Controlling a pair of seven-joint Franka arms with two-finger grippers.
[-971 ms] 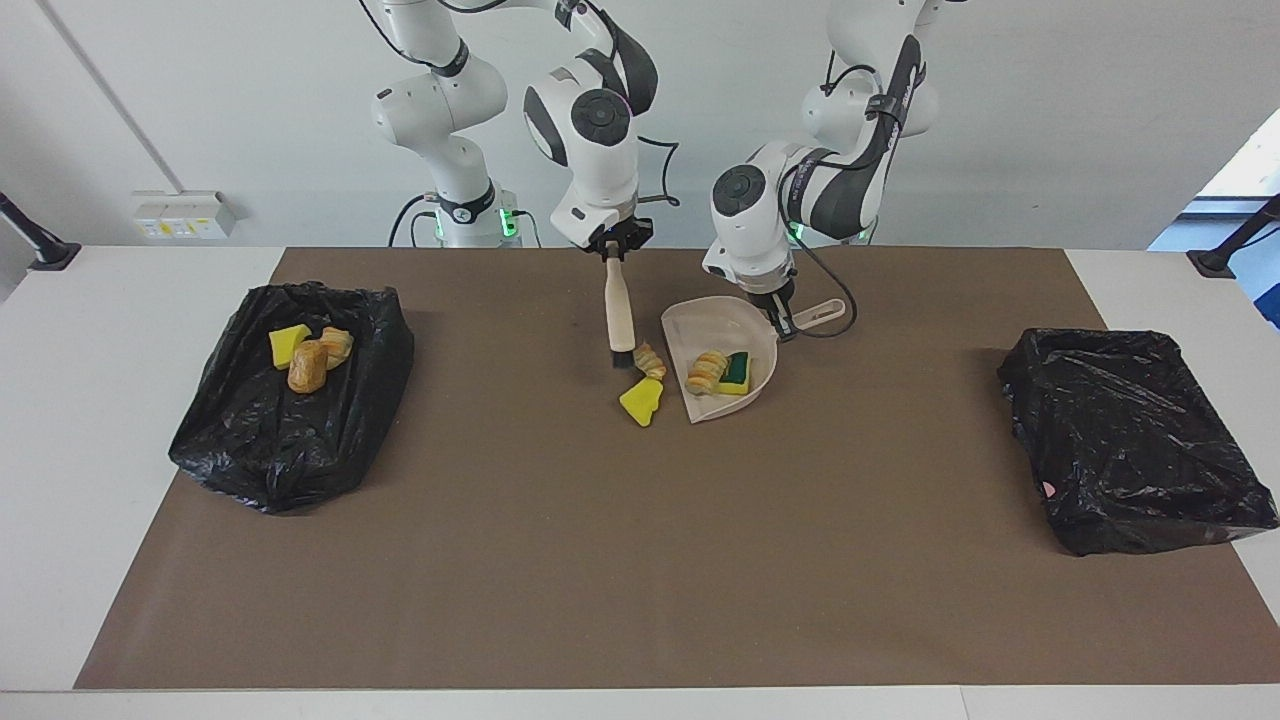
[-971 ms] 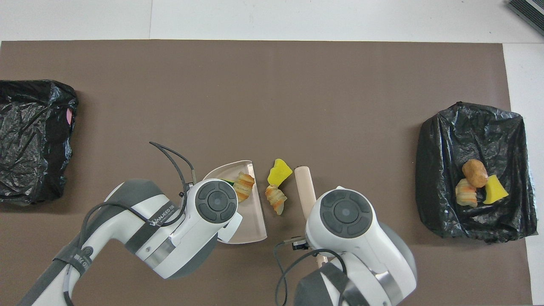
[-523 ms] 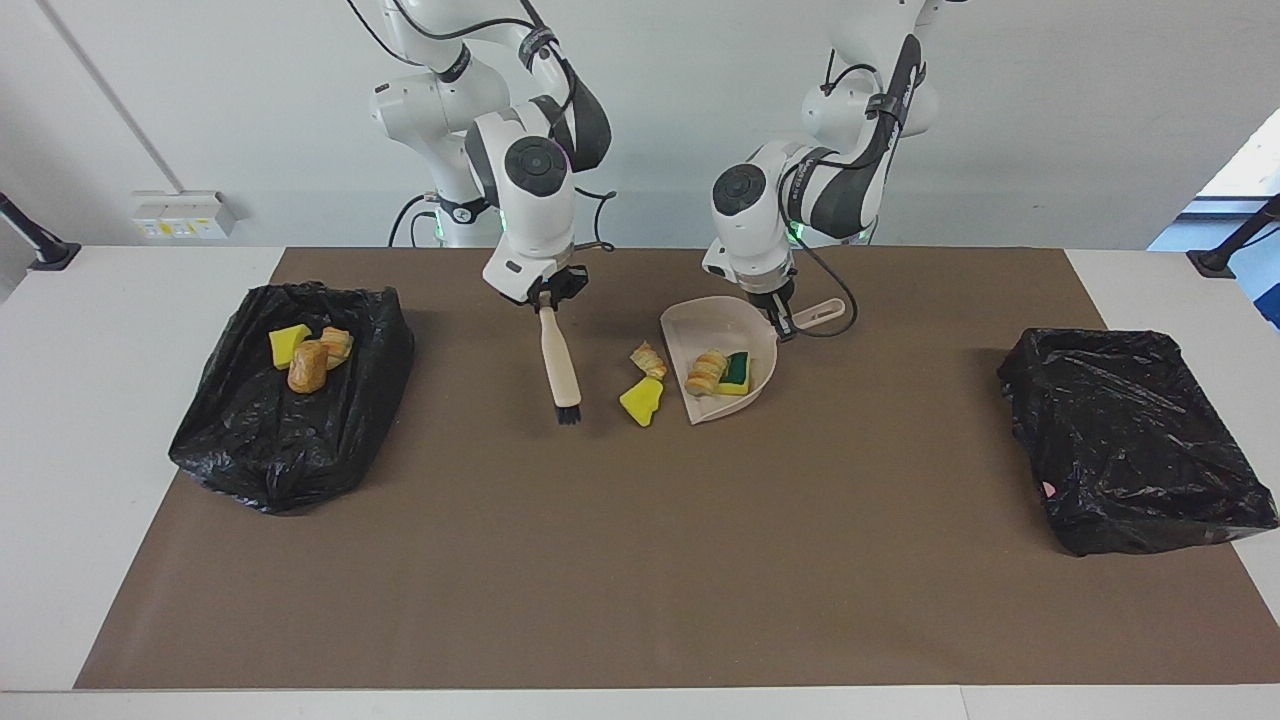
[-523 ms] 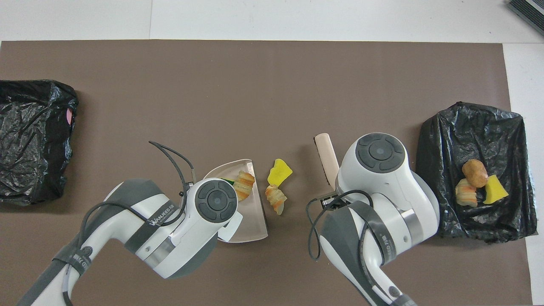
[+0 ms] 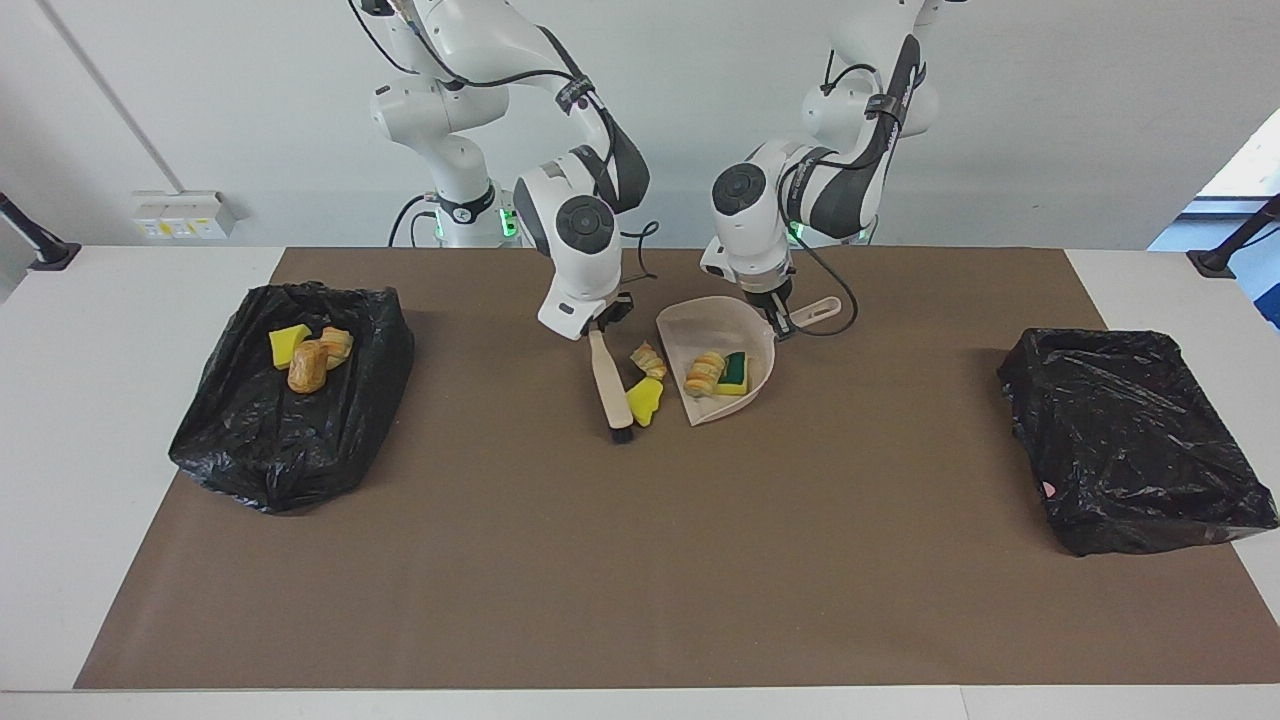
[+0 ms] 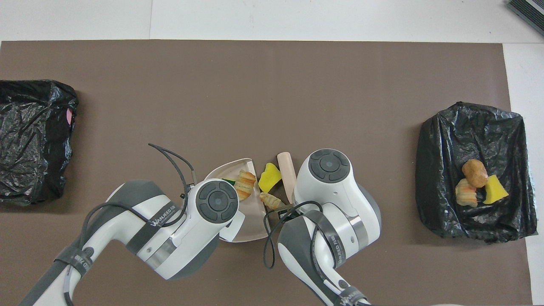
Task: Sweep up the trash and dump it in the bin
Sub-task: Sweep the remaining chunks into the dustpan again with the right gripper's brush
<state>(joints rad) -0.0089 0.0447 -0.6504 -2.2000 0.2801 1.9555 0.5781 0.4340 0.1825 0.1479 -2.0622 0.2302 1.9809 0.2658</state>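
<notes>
Brown matting covers most of the white table, and the work sits at its middle, close to the robots. The beige dustpan rests there with its open mouth turned toward the right arm's end of the table; the left gripper is clamped on its handle. Two pieces of the trash, a bread-like lump and a green-backed sponge, lie inside the dustpan.

Half a second ago the beige brush stood well apart from the dustpan, toward the right arm's end. Now the right gripper, shut on the brush's handle, has swung it back in, so the brush lies against the yellow sponge chunk, and that chunk and the striped bread lump have shifted closer to the dustpan's mouth. Judging by this, a sweeping stroke is under way and these two scraps are the last loose ones on the matting.

Three more scraps already sit on the black bin, well away from the dustpan toward the right arm's end. A second black bin lies as far off toward the left arm's end. Between the dustpan and either bin the matting is bare, which leaves open room for carrying; the stretch of matting farther from the robots than the dustpan is open too.
</notes>
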